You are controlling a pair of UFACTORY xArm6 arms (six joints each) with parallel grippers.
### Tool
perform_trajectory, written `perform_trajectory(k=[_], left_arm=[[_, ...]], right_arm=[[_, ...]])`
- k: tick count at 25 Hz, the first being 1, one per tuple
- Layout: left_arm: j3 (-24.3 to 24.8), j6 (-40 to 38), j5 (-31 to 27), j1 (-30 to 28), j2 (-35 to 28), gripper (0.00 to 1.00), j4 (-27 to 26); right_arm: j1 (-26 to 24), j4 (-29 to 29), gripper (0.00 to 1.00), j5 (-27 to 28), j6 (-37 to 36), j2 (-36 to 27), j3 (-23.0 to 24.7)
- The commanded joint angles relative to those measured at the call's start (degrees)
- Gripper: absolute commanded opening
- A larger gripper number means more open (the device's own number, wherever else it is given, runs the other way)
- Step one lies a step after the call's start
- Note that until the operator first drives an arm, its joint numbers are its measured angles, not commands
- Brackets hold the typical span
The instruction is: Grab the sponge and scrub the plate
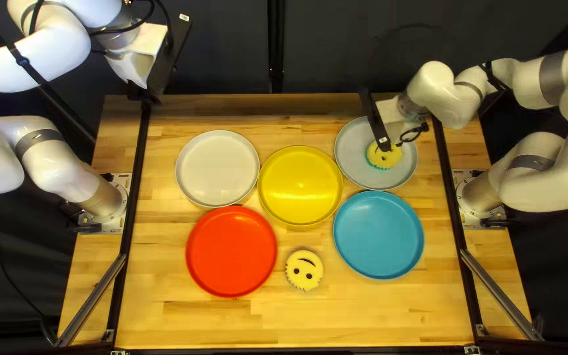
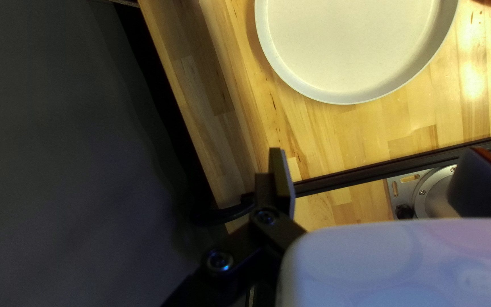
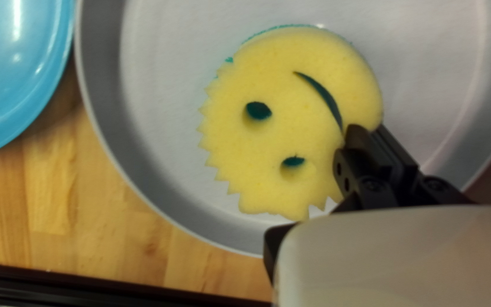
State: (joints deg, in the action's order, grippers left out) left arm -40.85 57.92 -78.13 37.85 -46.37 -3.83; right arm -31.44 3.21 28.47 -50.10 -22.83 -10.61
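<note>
The right gripper (image 3: pixel 370 135) has its fingers drawn close on the edge of the yellow sponge (image 3: pixel 291 133), on the grey plate (image 1: pixel 355 167) at upper right, probably to leave its broad underside free for scrubbing. The left gripper (image 2: pixel 377 156), fingers wide and holding nothing, waits upper left. The pale wooden desk (image 1: pixel 198 322) meets a dark curtain (image 1: pixel 231 49) along the top.

A dark curtain (image 1: pixel 225 59) is hanging behind the far side of the light brown wooden table (image 1: pixel 369 315). Black strips (image 1: pixel 135 210) are running down its left and right sides. Light is shining on the wood.
</note>
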Motion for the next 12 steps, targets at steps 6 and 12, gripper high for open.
perform_trajectory(k=[6,12], left_arm=[[0.0,0.0,0.0,0.0,0.0,1.00,0.0],[0.0,0.0,0.0,0.0,0.0,1.00,0.0]], right_arm=[[-2.6,2.5,0.00,-1.8,-4.4,10.6,-9.0],[-4.2,4.0,0.00,-0.5,-6.4,17.4,-16.5]])
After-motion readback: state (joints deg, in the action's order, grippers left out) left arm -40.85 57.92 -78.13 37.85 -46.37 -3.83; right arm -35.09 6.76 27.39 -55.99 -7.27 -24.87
